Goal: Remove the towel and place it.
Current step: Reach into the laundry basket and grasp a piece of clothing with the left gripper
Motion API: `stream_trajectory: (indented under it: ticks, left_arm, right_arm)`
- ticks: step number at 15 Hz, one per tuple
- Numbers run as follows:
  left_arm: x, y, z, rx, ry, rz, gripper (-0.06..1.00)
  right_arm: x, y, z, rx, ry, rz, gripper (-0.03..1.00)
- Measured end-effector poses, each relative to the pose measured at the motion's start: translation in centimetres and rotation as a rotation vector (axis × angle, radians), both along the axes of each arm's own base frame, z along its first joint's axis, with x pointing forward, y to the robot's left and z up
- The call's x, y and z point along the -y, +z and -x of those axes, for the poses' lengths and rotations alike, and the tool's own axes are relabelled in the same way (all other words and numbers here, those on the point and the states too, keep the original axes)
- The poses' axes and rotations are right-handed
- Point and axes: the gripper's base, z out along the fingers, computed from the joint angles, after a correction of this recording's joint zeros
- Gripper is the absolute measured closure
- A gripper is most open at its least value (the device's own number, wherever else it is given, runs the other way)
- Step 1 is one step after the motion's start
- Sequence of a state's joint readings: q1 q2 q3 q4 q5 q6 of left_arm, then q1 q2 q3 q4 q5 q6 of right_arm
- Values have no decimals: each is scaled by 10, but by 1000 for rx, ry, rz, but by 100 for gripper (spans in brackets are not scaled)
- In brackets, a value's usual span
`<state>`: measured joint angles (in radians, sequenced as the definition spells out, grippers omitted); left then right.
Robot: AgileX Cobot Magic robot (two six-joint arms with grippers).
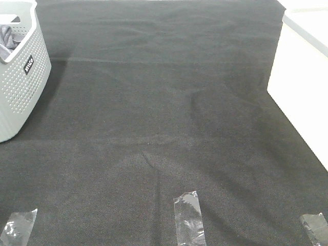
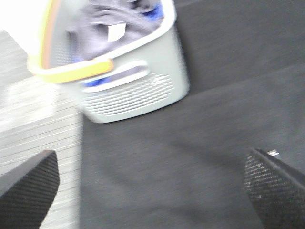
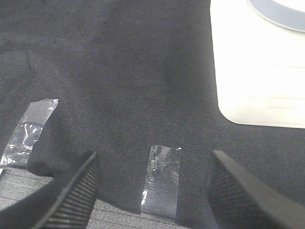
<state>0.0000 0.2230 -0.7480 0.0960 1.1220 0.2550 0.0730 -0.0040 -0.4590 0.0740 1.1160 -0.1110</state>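
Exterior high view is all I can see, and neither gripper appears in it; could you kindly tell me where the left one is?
Observer: The left gripper hangs open and empty above the black cloth, apart from the basket and touching nothing.
Operator: Thank you. I only catch a corner of that basket; what is lying in it?
Observer: The towel is bunched inside with a white tag showing, and a blue fabric item peeks out beside it.
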Motion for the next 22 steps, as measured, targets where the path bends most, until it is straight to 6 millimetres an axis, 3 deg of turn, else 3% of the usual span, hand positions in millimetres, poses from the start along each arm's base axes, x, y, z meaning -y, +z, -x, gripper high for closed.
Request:
stream_trajectory:
  ticks: [4, 6, 7, 8, 9, 11, 14, 17, 20, 22]
  left_arm:
    - [-13, 34, -40, -180, -27, -311, -5]
    - [-15, 47, -77, -289, -96, -416, -5]
    - [-15, 57, -112, -363, -149, -473, -5]
    - [-16, 62, -123, -376, -157, -487, -4]
    - [-17, 69, -168, -441, -180, -516, -4]
    - [-20, 74, -229, -512, -212, -575, -2]
    - [-39, 55, -322, -622, -209, -599, -1]
    - [-69, 17, -396, -702, -210, -608, 2]
    - [-88, -26, -440, -758, -289, -606, 3]
    - [-98, -50, -454, -790, -352, -608, 3]
  right_arm:
    - [0, 0, 0, 0, 0, 0, 32]
    - [0, 0, 0, 0, 0, 0, 32]
    - [0, 0, 0, 0, 0, 0, 32]
    - [0, 0, 0, 0, 0, 0, 32]
    - [0, 0, 0, 0, 0, 0, 32]
    - [0, 0, 0, 0, 0, 0, 32]
    - [0, 0, 0, 0, 1, -1, 32]
    - [0, 0, 0, 0, 1, -1, 32]
    - [0, 0, 0, 0, 1, -1, 32]
    - [0, 0, 0, 0, 1, -1, 32]
